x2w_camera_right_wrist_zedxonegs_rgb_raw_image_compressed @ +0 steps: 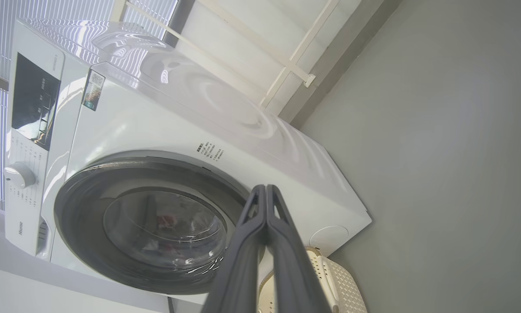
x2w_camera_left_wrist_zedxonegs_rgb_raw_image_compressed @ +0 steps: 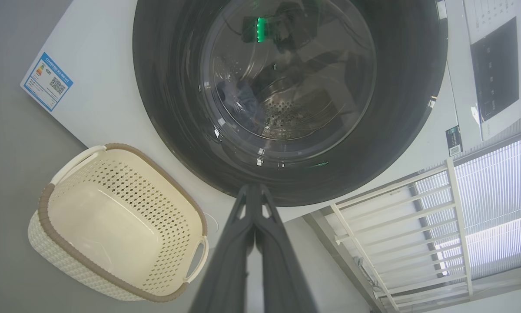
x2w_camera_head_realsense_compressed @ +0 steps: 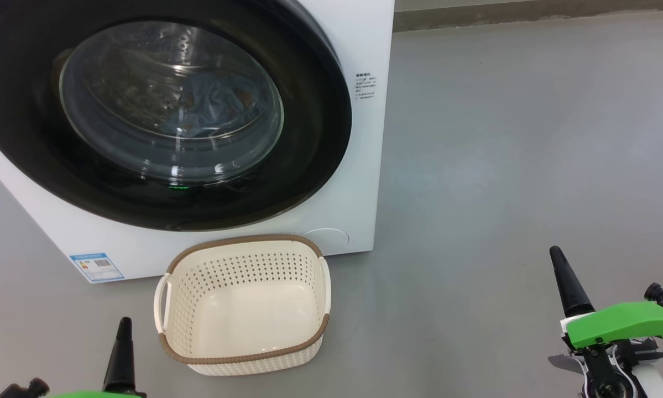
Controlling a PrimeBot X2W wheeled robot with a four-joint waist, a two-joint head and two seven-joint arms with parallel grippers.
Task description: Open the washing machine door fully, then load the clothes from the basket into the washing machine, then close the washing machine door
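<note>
Nearest, lower left of head view: left gripper (x2w_camera_head_realsense_compressed: 124,326), long dark fingers pressed together, pinching nothing, pointing up the frame. Lower right: right gripper (x2w_camera_head_realsense_compressed: 555,254) ahead of its green housing (x2w_camera_head_realsense_compressed: 619,323), likewise pressed together, nothing between the fingers, over grey floor (x2w_camera_head_realsense_compressed: 502,166), well apart from everything else. Same in both wrist views: each pair of fingers closed tip to tip.

Between the two, nearer the left one: basket (x2w_camera_head_realsense_compressed: 248,268) upright on the floor, brown rim, white handles on both sides, bare cream bottom on show. Back edge just beside the front of the washing machine (x2w_camera_head_realsense_compressed: 359,182); touching or not, cannot tell.

Behind the basket: white front panel with blue label (x2w_camera_head_realsense_compressed: 96,267) at its lower left corner and a round cover (x2w_camera_head_realsense_compressed: 334,239) at lower right, just past the basket rim.

Above that: door (x2w_camera_head_realsense_compressed: 320,127), shut flush against the front, wide black rim around bulging glass. Through the glass: clothes (x2w_camera_head_realsense_compressed: 215,102) inside the steel drum (x2w_camera_left_wrist_zedxonegs_rgb_raw_image_compressed: 286,115), light blue fabric with orange-brown marks.

Farthest, from the wrist views: dial (x2w_camera_right_wrist_zedxonegs_rgb_raw_image_compressed: 19,175) and dark control panel (x2w_camera_right_wrist_zedxonegs_rgb_raw_image_compressed: 36,100) at the top of the machine, window blinds (x2w_camera_left_wrist_zedxonegs_rgb_raw_image_compressed: 499,191) and a white rail (x2w_camera_left_wrist_zedxonegs_rgb_raw_image_compressed: 458,217) beyond.
</note>
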